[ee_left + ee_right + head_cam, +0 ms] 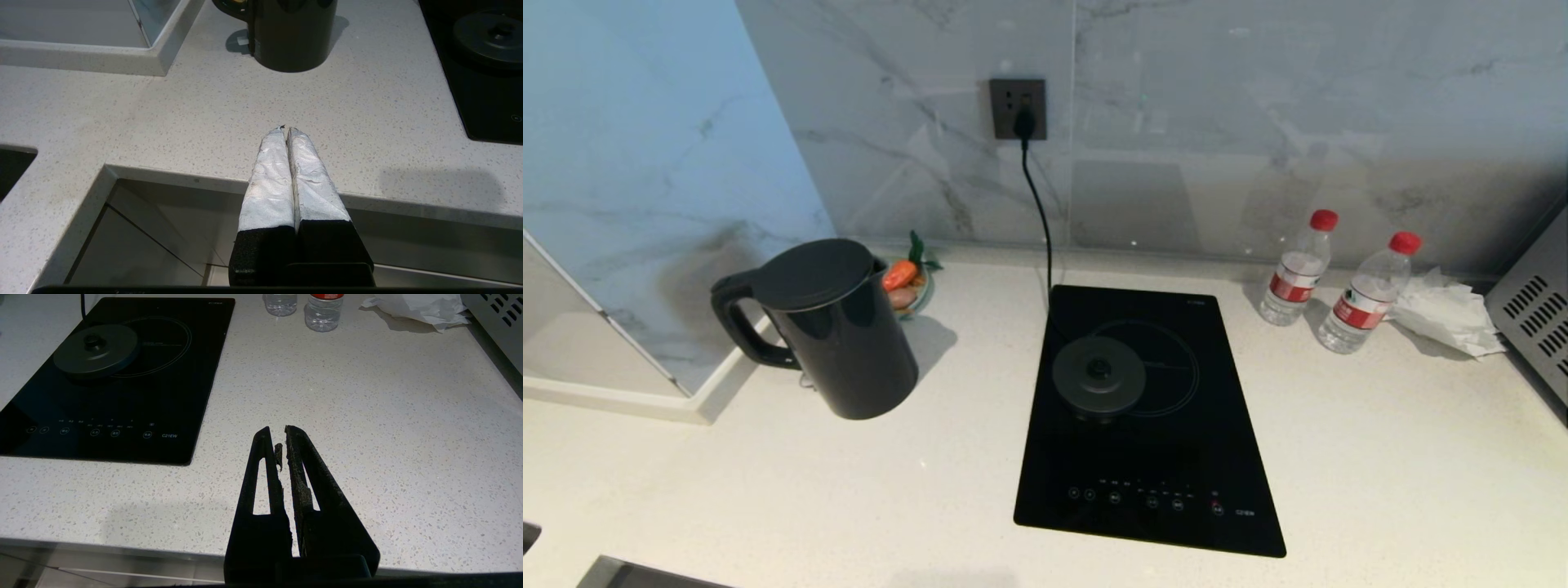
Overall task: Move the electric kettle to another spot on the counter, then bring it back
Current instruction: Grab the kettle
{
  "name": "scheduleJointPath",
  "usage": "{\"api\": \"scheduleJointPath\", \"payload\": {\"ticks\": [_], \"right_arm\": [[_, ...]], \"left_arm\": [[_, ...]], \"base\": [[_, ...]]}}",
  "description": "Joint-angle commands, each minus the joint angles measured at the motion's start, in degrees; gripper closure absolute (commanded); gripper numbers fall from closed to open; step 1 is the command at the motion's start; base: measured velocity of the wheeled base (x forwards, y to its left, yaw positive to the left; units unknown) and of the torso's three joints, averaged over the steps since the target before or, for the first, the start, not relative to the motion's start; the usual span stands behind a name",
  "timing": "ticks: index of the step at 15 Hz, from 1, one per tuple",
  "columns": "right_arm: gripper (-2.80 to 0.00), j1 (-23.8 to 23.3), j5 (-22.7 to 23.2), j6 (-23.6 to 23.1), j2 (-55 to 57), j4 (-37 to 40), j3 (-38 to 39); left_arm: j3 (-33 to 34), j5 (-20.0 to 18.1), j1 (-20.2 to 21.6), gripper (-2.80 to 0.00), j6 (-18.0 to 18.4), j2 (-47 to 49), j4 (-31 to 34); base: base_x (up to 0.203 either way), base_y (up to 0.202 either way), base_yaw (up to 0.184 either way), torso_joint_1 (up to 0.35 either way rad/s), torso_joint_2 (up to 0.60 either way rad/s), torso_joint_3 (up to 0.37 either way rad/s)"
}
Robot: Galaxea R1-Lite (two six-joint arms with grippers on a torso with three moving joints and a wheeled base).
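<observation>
The tall glossy black electric kettle [841, 327] is standing on the white speckled stone counter [1380, 457], off its flat round black power base [1099, 376] (which is sitting on the black glass cooktop [1152, 474]). The left gripper [286, 131] is hovering with its foil-wrapped fingers pressed together, the kettle well ahead of the fingertips. The right gripper [278, 435] is idling, nearly closed and empty. A closed approach risks knocking the kettle over.
</observation>
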Motion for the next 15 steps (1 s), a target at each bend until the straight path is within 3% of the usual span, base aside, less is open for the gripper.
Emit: {"api": "scheduleJointPath", "payload": {"ticks": [1, 6, 8, 15], "right_arm": [[0.0, 0.0, 0.0, 0.0, 0.0, 0.0, 0.0], [0.0, 0.0, 0.1, 0.0, 0.0, 0.0, 0.0], [0.0, 0.0, 0.0, 0.0, 0.0, 0.0, 0.0], [0.0, -0.1, 0.0, 0.0, 0.0, 0.0, 0.0]], "left_arm": [[0.0, 0.0, 0.1, 0.0, 0.0, -0.1, 0.0], [0.0, 0.0, 0.0, 0.0, -0.4, -0.1, -0.1], [0.0, -0.2, 0.1, 0.0, 2.4, -0.1, 0.0], [-0.3, 0.1, 0.1, 0.0, 0.0, 0.0, 0.3]], "base": [[0.0, 0.0, 0.0, 0.0, 0.0, 0.0], [0.0, 0.0, 0.0, 0.0, 0.0, 0.0], [0.0, 0.0, 0.0, 0.0, 0.0, 0.0], [0.0, 0.0, 0.0, 0.0, 0.0, 0.0]]}}
